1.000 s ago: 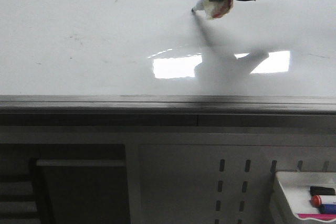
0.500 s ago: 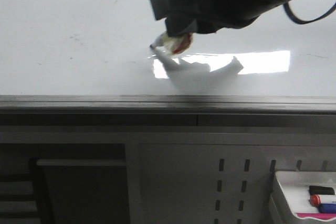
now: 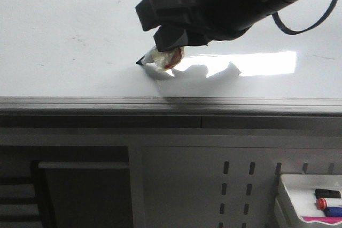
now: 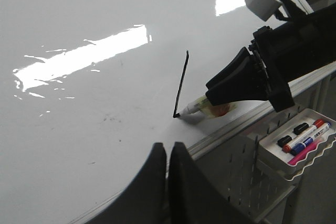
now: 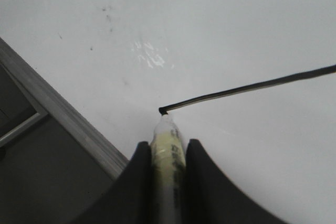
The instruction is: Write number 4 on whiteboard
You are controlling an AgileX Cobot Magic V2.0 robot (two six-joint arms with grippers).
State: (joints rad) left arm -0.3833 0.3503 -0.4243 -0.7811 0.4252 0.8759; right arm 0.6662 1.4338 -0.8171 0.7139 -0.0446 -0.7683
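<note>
The whiteboard [image 3: 64, 14] is glossy white with faint smudges. My right gripper [image 3: 170, 40] is shut on a taped marker [image 3: 157, 57], whose black tip touches the board just above the rail. Of the number 4, only one long slanted black stroke shows, in the left wrist view [image 4: 181, 82] and in the right wrist view [image 5: 247, 88]; it ends at the marker tip [image 5: 167, 129]. In the front view the arm hides the stroke. My left gripper [image 4: 167, 149] is shut and empty, off the board's lower edge.
A grey metal edge rail [image 3: 160, 102] runs under the board. Below it is a grey perforated panel [image 3: 235, 185]. A white tray [image 3: 291, 198] with several spare markers hangs at the lower right, also in the left wrist view [image 4: 273, 153].
My right gripper has moved left and down across the board with the marker, its tip travelling from higher on the board to near the rail.
</note>
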